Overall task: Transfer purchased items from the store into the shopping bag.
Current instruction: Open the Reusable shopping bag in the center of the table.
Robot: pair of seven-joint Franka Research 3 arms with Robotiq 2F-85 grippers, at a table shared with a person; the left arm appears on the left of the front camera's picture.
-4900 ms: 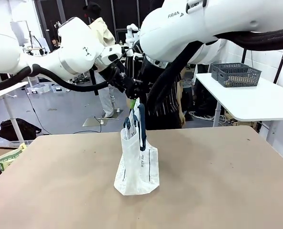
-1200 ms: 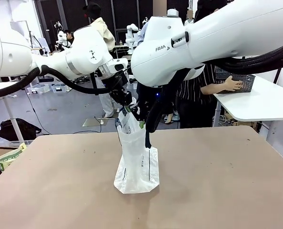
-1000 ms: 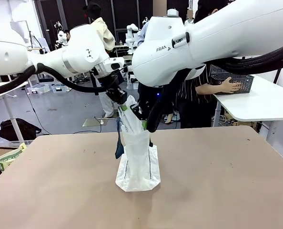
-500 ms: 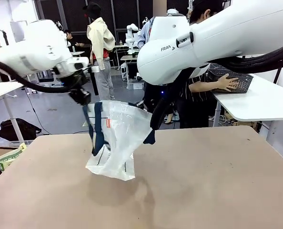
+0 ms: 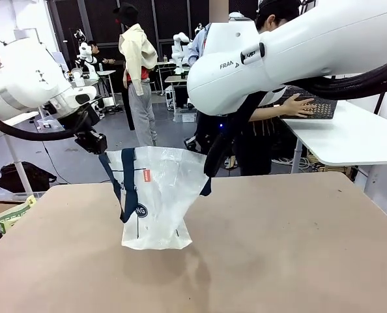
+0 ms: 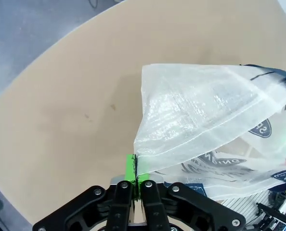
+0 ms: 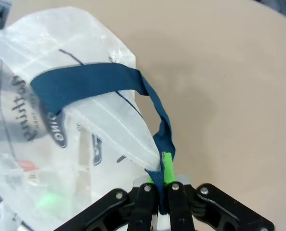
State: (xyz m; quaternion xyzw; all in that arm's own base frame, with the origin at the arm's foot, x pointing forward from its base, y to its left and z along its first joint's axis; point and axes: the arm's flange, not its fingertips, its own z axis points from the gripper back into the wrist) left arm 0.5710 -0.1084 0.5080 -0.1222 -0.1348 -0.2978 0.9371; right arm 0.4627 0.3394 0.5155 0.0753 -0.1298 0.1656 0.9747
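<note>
The shopping bag (image 5: 156,195) is a translucent white plastic bag with navy handles, and it hangs just above the brown table (image 5: 291,248) with its mouth stretched wide between my two grippers. My left gripper (image 5: 102,150) is shut on the bag's left rim. In the left wrist view the left gripper (image 6: 136,169) pinches the rim of the bag (image 6: 205,120). My right gripper (image 5: 205,182) is shut on the right edge; the right wrist view shows the right gripper (image 7: 163,180) clamped on the navy handle (image 7: 95,79). A person's hand (image 5: 299,104) rests on the store (image 5: 320,107), a dark lattice basket. The purchased items are out of view.
The basket sits on a white side table (image 5: 356,140) at the far right. A yellow-green package (image 5: 14,213) lies off the table's left edge. The person stands behind my right arm. The brown tabletop is bare to the right of the bag and in front of it.
My left gripper has swung left with the bag's rim, pulling the narrow upright bag open. The bag shifted left and tilted, then settled. The person's hand has moved along the basket.
</note>
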